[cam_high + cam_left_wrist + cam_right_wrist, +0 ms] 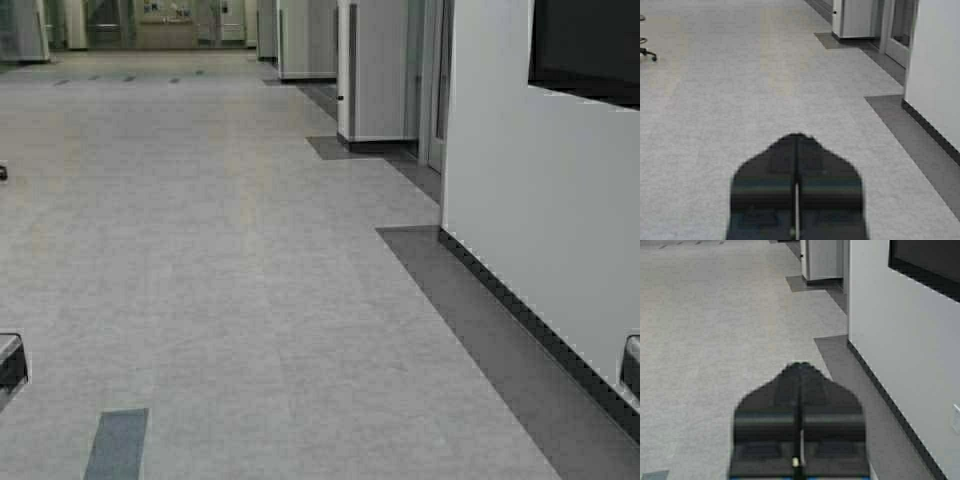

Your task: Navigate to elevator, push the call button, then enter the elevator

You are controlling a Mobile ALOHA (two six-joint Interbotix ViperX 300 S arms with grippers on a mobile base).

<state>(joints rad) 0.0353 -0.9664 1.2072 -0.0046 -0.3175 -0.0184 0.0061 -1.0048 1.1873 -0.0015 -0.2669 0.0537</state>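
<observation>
I am in a wide corridor with a pale grey floor (200,250). Neither the elevator nor the call button shows in any view. My left gripper (797,136) is shut with nothing in it and hangs low over the floor, pointing down the corridor. My right gripper (800,365) is likewise shut and empty, close to the white wall (900,340) on my right. In the high view only a sliver of the left arm (10,365) and of the right arm (632,365) shows at the picture's sides.
The white wall (540,200) with a dark screen (585,45) runs along my right, edged by a dark floor strip (480,310). Beyond its corner stand a door frame (435,80) and a white column (375,70). A chair base (646,50) stands far left.
</observation>
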